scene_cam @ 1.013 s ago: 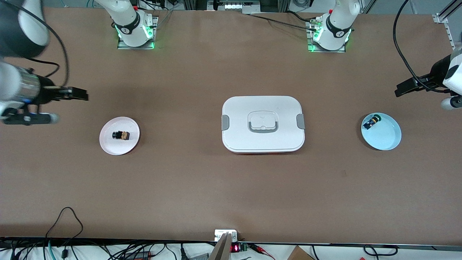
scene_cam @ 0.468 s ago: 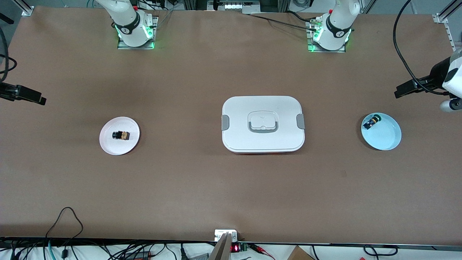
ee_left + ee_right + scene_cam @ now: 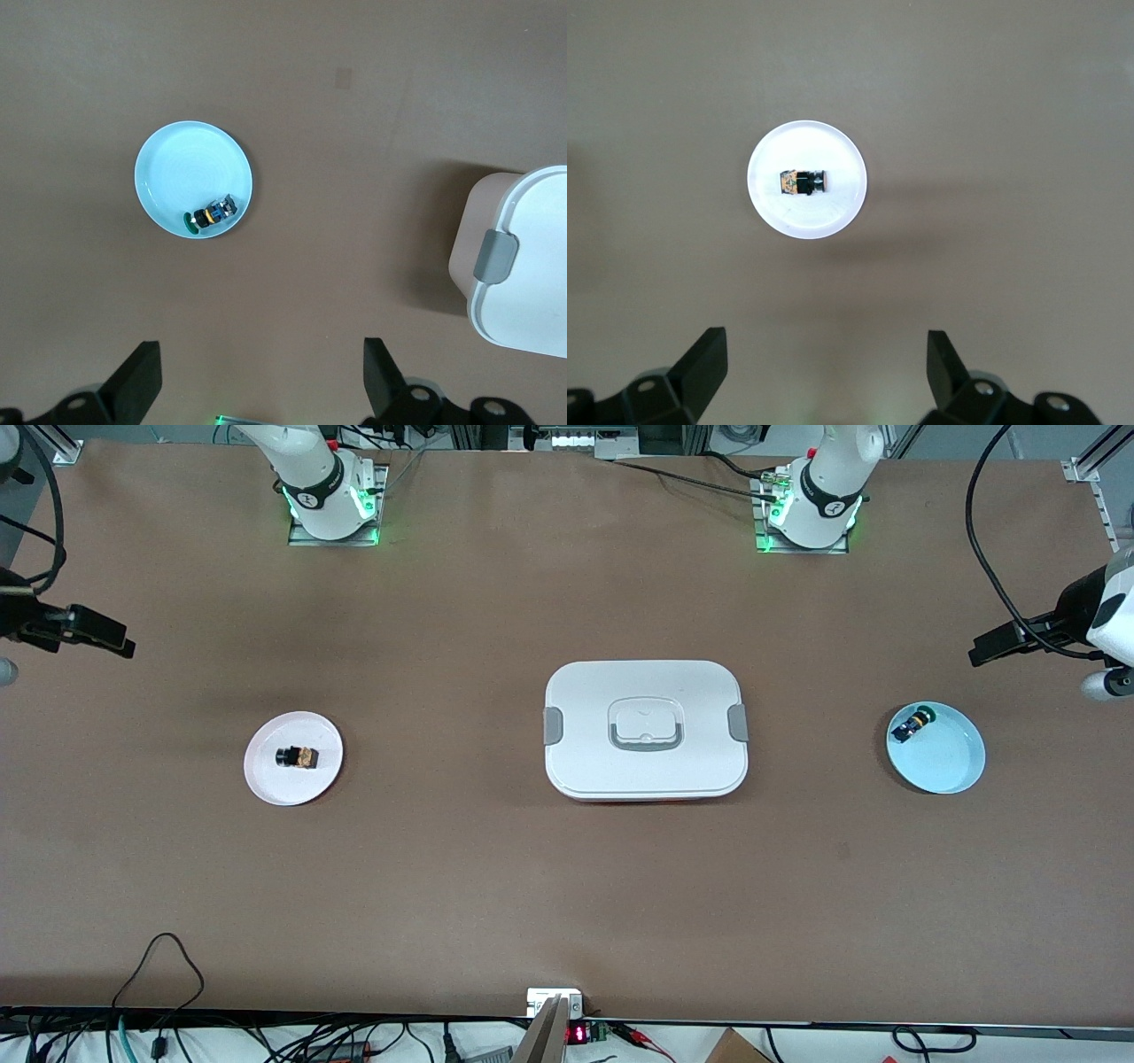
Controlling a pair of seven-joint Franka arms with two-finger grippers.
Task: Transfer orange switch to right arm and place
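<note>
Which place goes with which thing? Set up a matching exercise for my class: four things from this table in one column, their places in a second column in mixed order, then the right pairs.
Things
1. orange switch
2. blue switch
3. white box
4. left gripper

Places
A. at the middle of the table
B. on the white plate
C. up in the air, open, at the left arm's end of the table
D. in the light blue plate, at its rim

Pairs: 1-B, 2-D, 3-A, 4-C

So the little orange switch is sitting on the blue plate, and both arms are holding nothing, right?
Not quite. The orange switch sits on the white plate, as the front view shows. The blue plate holds the green-capped switch. Both end effectors are empty.
</note>
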